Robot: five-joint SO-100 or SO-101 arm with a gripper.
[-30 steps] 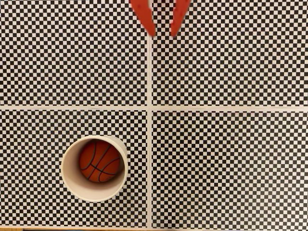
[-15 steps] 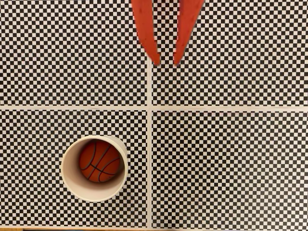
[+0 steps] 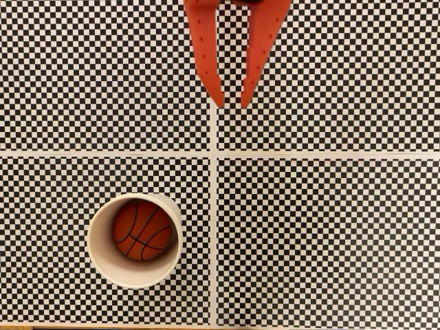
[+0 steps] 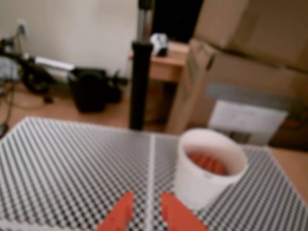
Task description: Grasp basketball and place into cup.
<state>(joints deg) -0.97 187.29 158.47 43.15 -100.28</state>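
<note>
The small orange-red basketball (image 3: 141, 230) sits inside the round cream-white paper cup (image 3: 98, 258). The orange two-finger gripper (image 3: 232, 104) hangs empty, slightly parted, well apart; retreating should probably avoid the cup.

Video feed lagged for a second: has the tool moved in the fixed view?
Yes. The tool has reached further down the picture from the top edge, its tips now nearer the horizontal white line. The cup and basketball stayed put.
</note>
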